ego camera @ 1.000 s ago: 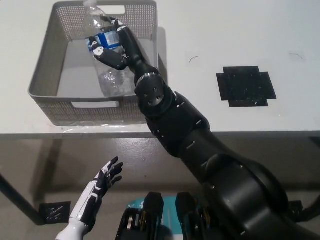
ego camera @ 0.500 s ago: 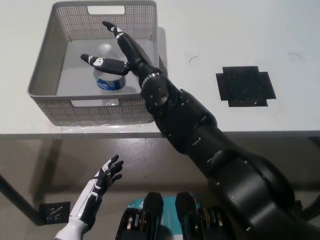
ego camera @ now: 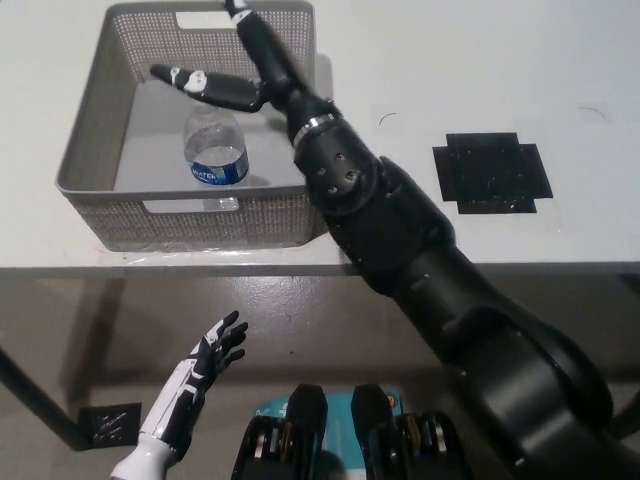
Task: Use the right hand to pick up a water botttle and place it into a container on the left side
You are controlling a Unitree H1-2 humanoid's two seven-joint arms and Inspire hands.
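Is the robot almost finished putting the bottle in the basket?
Yes, nearly. The water bottle already stands upright inside the grey basket on the table. The black right hand is open above the basket and holds nothing. What looks left is pulling that arm away. The white left hand rests open below the table edge.

The bulky black right arm (ego camera: pixel 400 240) has glossy rounded shells dotted with small screws and a silver ring at the wrist, ending in a slim black right hand (ego camera: pixel 245 75) with white fingertip patches (markings unclear). The white left hand (ego camera: pixel 195 375) has black fingers.
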